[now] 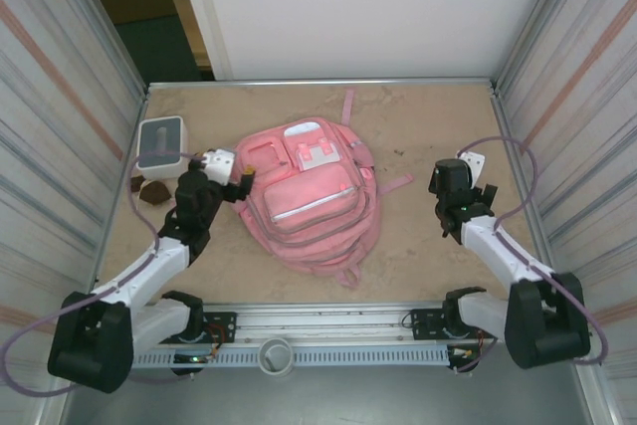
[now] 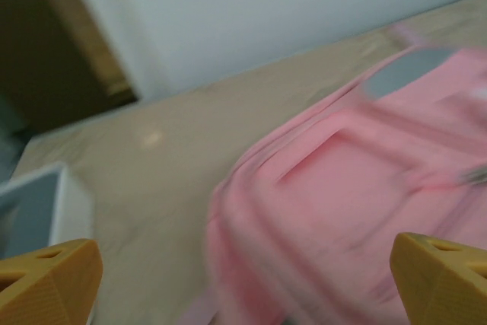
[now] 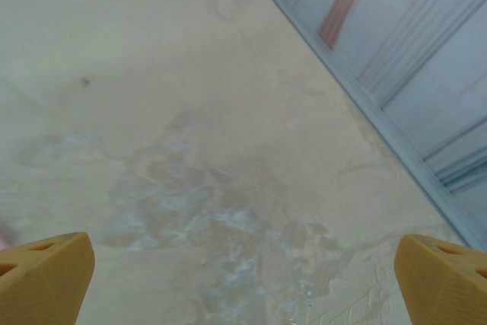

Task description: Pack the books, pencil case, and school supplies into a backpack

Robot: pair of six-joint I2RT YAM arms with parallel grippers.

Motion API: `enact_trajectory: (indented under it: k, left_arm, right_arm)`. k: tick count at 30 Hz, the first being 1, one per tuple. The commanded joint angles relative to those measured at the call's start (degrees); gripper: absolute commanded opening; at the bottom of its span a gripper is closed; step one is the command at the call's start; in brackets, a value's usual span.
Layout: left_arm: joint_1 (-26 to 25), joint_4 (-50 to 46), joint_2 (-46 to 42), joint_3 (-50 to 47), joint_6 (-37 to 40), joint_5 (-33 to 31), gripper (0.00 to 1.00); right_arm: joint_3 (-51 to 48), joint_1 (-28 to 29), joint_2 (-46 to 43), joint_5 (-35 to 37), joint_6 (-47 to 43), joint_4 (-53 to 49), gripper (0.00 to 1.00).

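The pink backpack (image 1: 309, 196) lies flat in the middle of the table with its front pockets up and its zips closed. My left gripper (image 1: 242, 176) hovers at its upper left edge. In the left wrist view this gripper (image 2: 243, 294) is open, with the blurred backpack (image 2: 358, 188) below and between its yellow fingertips (image 2: 46, 279). My right gripper (image 1: 460, 178) stands to the right of the backpack, apart from it. Seen from the right wrist, that gripper (image 3: 243, 287) is open over bare table, nothing between its fingertips (image 3: 445, 275). The books, pencil case and school supplies are hidden.
A white box with a grey top (image 1: 161, 141) stands at the back left, also in the left wrist view (image 2: 38, 203). Small dark brown lumps (image 1: 149, 191) lie just in front of it. Ribbed metal walls (image 3: 403, 51) close in both sides.
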Motion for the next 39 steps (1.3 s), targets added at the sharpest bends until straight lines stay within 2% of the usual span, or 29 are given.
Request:
enact_trajectory:
  k: [1,6,8,11,14,16,18,19,20,25,31,34,36,37,39]
  left_arm:
    - [4.4,7.5,4.3,-2.6,-3.7,-4.5,0.97]
    - [7.3,14.1,13.0,-2.8,-4.2,-3.6,0.99]
    - [9.0,17.6,16.2,-2.9,-6.3,-0.4,0.99]
    - [11.1,22.0,21.2,-2.9,-8.1,3.2,0.99]
    - [11.0,29.1,27.2,-3.0,-6.3,4.9,0.99]
    - [11.1,20.0,25.2,-0.3,-6.8,6.1,0.99]
    - [11.3,22.8,26.8,-0.2,-6.4,6.2,0.99]
    - [11.3,20.5,26.1,0.3,-6.9,6.1,0.99]
    - [11.4,19.1,25.6,0.4,-7.1,6.4,0.99]
    - [11.5,20.1,26.0,0.3,-7.2,5.5,0.99]
    - [11.5,19.7,25.8,0.3,-7.2,5.4,0.99]
    - [11.4,19.7,25.8,0.4,-7.2,5.4,0.99]
    - [11.4,19.6,25.8,0.4,-7.2,5.4,0.99]
    - [11.4,19.6,25.8,0.4,-7.3,5.5,0.99]
    - [11.5,19.6,25.8,0.4,-7.3,5.4,0.99]
  right_arm:
    - [-3.8,-2.0,4.7,-0.7,-6.4,17.9,0.99]
    - [-7.4,-4.7,7.0,-8.8,-8.3,29.1,0.99]
    - [-10.1,-6.4,7.0,-12.6,-8.6,36.2,0.99]
    - [-10.5,-8.4,8.1,-16.6,-8.4,39.0,0.99]
    - [-10.6,-8.9,9.1,-18.8,-8.3,41.1,0.99]
    - [-10.9,-10.3,11.2,-21.8,-6.8,43.9,0.99]
    - [-11.4,-11.4,15.1,-23.8,-6.1,48.8,0.99]
    - [-10.6,-11.5,16.7,-24.3,-6.6,49.5,0.99]
    - [-8.7,-11.5,16.3,-24.9,-6.3,44.0,0.99]
    - [-2.6,-10.5,19.3,-25.2,-8.0,36.9,0.99]
    - [-4.3,-10.5,19.5,-29.1,-9.5,40.0,0.99]
    - [-7.9,-11.2,22.5,-31.1,-10.0,50.2,0.99]
    - [-6.8,-11.4,21.0,-31.6,-9.4,45.4,0.99]
    - [-7.3,-11.4,21.7,-31.4,-9.7,47.7,0.99]
    - [-7.1,-11.4,21.0,-31.6,-9.5,45.9,0.99]
